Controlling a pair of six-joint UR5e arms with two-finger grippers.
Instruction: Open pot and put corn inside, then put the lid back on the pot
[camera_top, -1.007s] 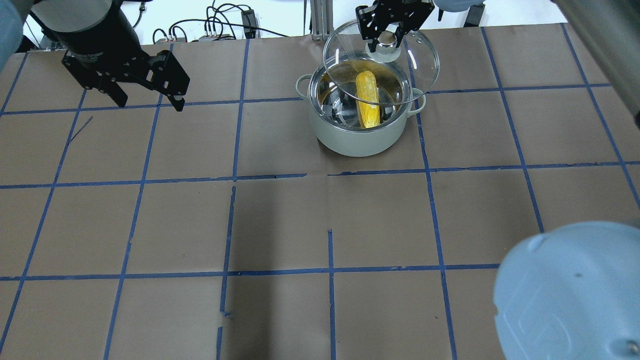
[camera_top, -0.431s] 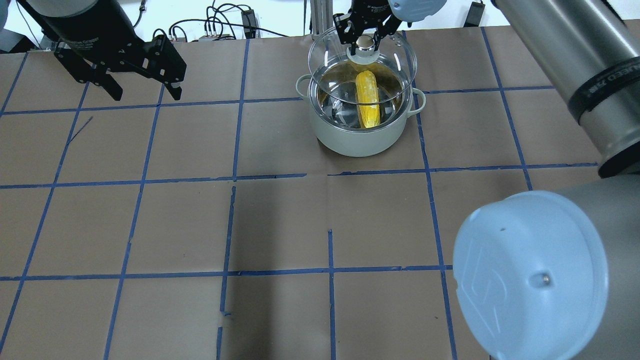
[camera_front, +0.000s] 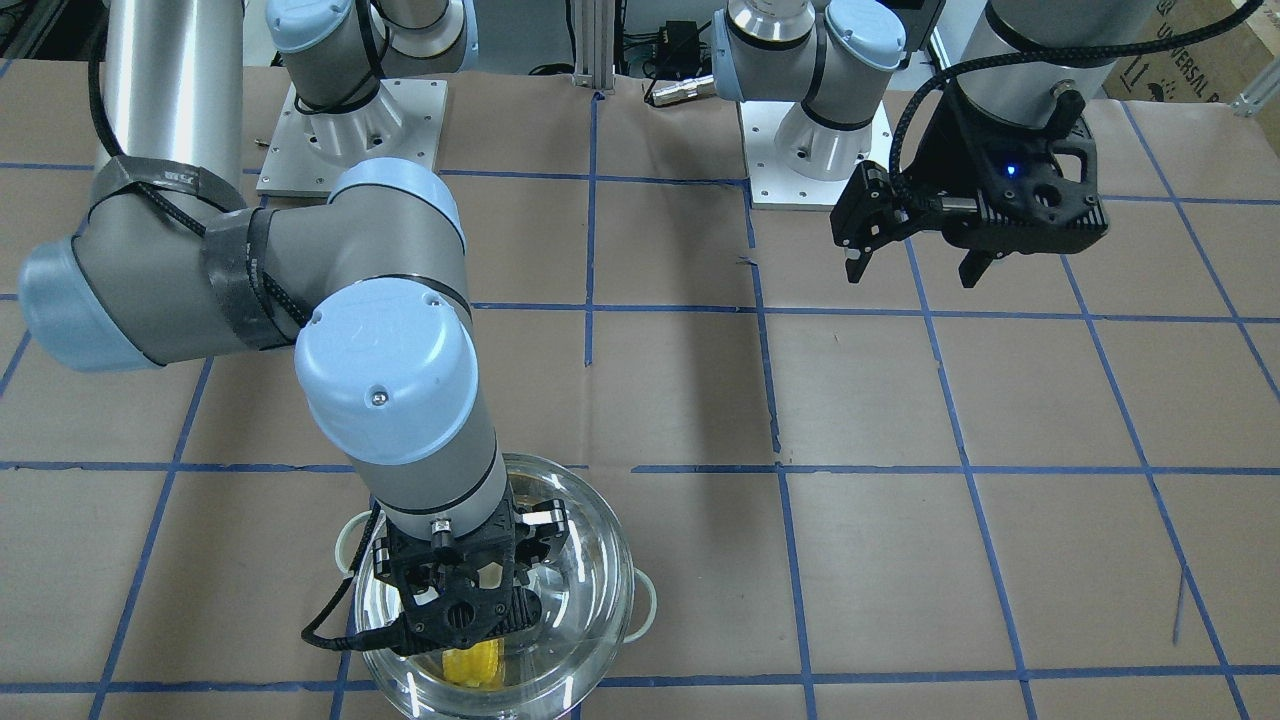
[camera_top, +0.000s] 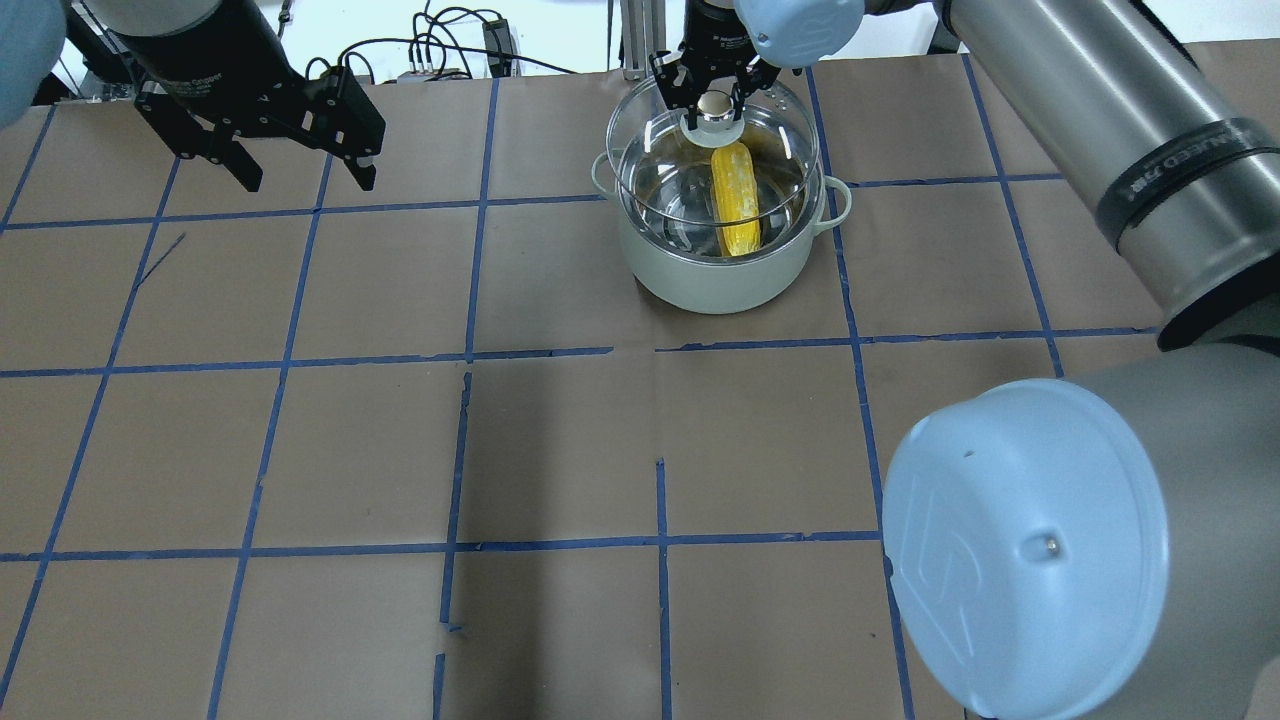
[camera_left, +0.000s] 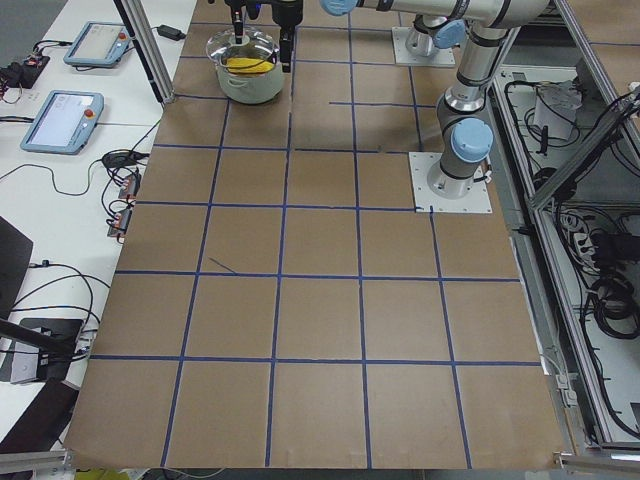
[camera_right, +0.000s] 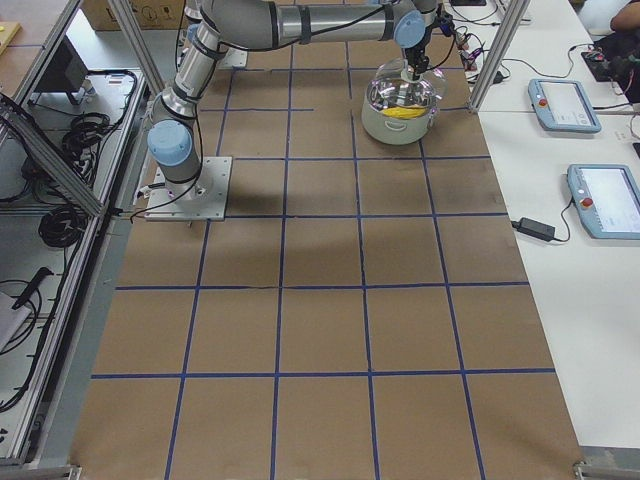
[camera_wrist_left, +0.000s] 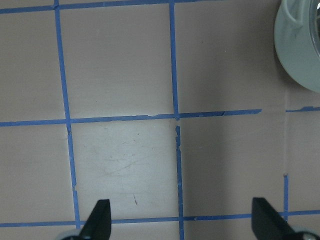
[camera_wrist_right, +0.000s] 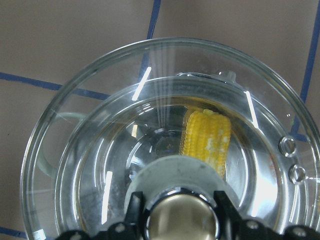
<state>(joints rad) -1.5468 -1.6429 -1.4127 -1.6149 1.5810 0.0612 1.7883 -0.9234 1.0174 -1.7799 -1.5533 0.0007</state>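
At the near edge of the overhead view, the right arm's pale blue joint cap (camera_top: 1020, 550) looms large over the brown paper-covered bench (camera_top: 560, 450) with its grid of blue tape lines. Farther out stands the round pot (camera_top: 715, 285), pale grey-green outside and mirror-bright steel inside, with two pale loop handles. The bright yellow ear of corn (camera_top: 737, 210) lies inside it on the bottom, lengthwise away from the robot.

Over the pot's mouth hangs the round, domed clear glass lid (camera_top: 665, 150). It is not seated: its rim sits off toward the far side of the pot's rim, and the wrist view shows the pot's rim smaller beneath the glass. The right end effector (camera_top: 714, 100) comes straight down from above, its two fingers clamped on either side of the lid's metal knob.

Toward the far left corner, well apart from the pot, the left end effector (camera_top: 308, 172) hangs above bare bench, fingers spread wide and holding nothing.
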